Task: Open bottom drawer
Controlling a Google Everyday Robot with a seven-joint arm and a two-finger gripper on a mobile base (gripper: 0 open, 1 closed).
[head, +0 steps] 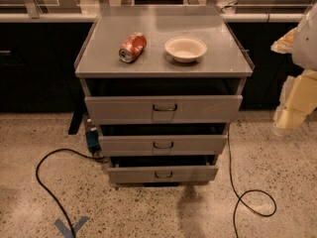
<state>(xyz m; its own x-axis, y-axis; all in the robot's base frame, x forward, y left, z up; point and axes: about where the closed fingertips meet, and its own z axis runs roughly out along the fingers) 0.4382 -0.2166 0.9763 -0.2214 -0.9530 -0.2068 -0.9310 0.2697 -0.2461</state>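
Note:
A grey metal cabinet with three drawers stands in the middle of the camera view. The bottom drawer is the lowest and narrowest front, just above the floor, with a small dark loop handle at its centre. A dark gap shows above its front. The middle drawer and top drawer sit above it. My gripper is at the right edge of the view, cream-coloured, well to the right of the cabinet at about top-drawer height, touching nothing.
A red can lies on its side and a white bowl stands on the cabinet top. Black cables run over the speckled floor at left and right. A small blue object sits by the cabinet's left side. Dark counters stand behind.

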